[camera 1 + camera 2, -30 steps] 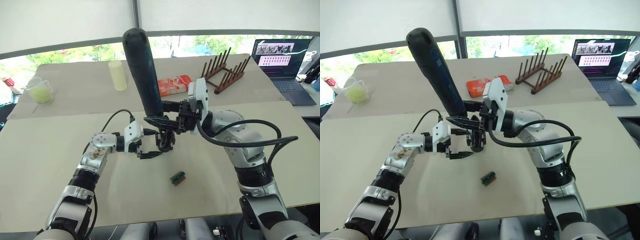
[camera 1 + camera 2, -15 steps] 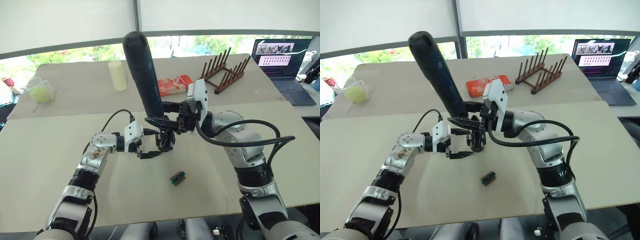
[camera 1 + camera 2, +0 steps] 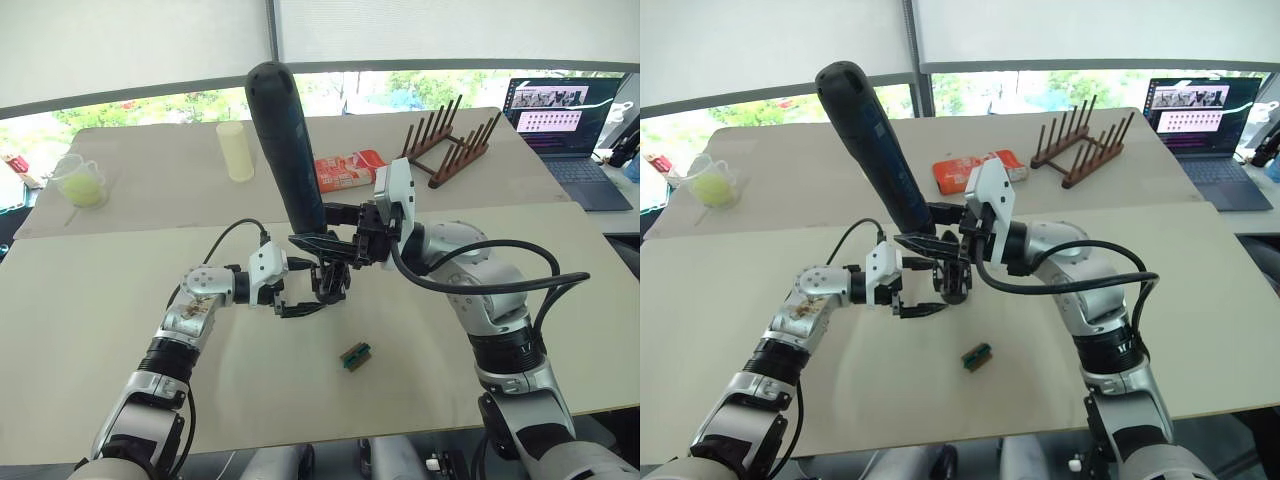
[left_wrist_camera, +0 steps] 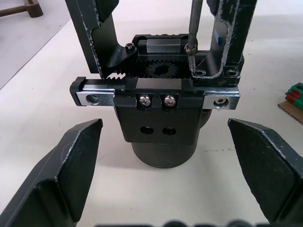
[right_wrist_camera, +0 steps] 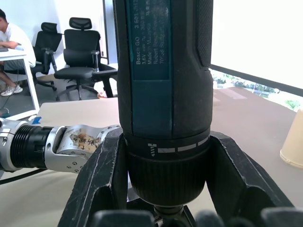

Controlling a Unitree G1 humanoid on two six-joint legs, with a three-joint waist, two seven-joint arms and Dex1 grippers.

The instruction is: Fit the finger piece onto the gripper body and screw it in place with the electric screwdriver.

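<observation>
1. fitting looks done: upright black finger pieces [image 4: 90, 35] stand on the chunky black gripper body [image 4: 161, 123], itself on the beige counter [image 3: 120, 300].
2. screwing looks under way: the thick navy electric screwdriver [image 3: 285, 140], clamped in the right hand [image 3: 335, 228], sets its bit on a screw atop the body.
3. the left hand [image 4: 165, 177], fingers apart, flanks the body without touching.
4. judgement: tightening remains.
</observation>
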